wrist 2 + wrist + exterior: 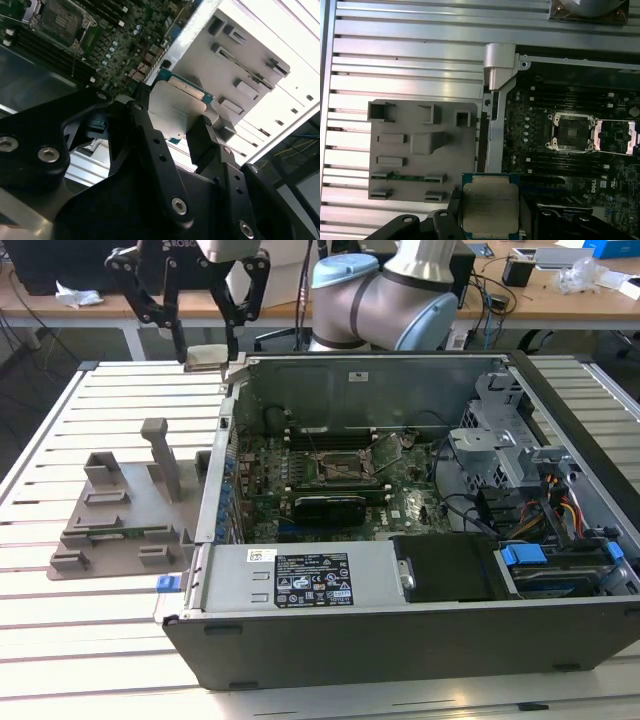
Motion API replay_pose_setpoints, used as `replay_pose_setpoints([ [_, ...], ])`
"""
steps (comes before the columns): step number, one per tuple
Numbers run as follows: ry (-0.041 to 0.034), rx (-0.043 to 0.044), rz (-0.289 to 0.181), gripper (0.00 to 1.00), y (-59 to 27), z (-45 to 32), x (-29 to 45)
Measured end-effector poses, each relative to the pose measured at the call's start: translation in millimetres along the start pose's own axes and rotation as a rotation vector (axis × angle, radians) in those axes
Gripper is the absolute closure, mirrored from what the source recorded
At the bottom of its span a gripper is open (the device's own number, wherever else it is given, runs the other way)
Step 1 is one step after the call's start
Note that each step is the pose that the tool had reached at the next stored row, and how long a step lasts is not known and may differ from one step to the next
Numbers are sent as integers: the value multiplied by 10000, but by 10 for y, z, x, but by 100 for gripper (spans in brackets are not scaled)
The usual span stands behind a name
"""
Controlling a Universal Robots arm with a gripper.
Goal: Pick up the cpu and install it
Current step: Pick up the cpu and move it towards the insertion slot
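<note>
The claw [207,352] is clamped on the cpu [490,205], its two dark fingers [200,132] pressing opposite edges of the chip; the cpu hangs flat in the air with its pale metal top facing the first wrist view.

Directly beneath the claw runs the side wall of the open computer case [400,610]; to one side of the claw, down on the slatted tabletop [60,640], lies the grey moulded holder [420,150]; to the other side, inside the case, sits the motherboard [300,480]. Its socket [570,134] is well apart from the claw, and the retention frame [615,137] is folded back beside it.

The risks, as I judge them:
- The grip rests on thin edges alone, so a jolt could tilt the chip or let it slip.
- A low path into the case could knock the cpu on the wall.
- Setting the chip down rotated or off-centre could bend the socket's contacts.
- The open frame stands close enough to the socket to foul a finger.
</note>
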State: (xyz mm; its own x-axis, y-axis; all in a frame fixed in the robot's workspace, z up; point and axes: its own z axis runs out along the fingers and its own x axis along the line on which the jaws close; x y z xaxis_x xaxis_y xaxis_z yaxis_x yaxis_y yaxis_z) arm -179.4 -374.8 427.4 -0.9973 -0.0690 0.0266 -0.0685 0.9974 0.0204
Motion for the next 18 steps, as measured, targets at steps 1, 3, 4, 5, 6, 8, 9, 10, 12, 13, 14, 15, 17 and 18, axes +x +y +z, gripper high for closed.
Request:
replay_pose_setpoints([
  [1,0,1,1,46,-2,-1,-26],
  [3,0,2,2,46,-5,-2,-81],
  [4,0,3,1,46,-7,-3,-111],
  [5,0,3,0,46,-9,-4,-139],
  [6,1,3,0,46,-12,-5,-172],
  [8,5,4,2,46,-15,-6,-230],
  [9,13,4,0,46,-21,-9,-306],
  [10,19,4,2,46,-24,-9,-346],
  [12,38,3,2,46,-29,-1,-421],
  [13,47,1,1,46,-30,5,-448],
  [14,70,0,3,46,-33,24,-502],
  [15,82,-1,3,46,-34,40,-529],
  [17,108,-2,2,46,-34,96,-617],
  [18,112,-3,4,46,-33,119,-656],
])
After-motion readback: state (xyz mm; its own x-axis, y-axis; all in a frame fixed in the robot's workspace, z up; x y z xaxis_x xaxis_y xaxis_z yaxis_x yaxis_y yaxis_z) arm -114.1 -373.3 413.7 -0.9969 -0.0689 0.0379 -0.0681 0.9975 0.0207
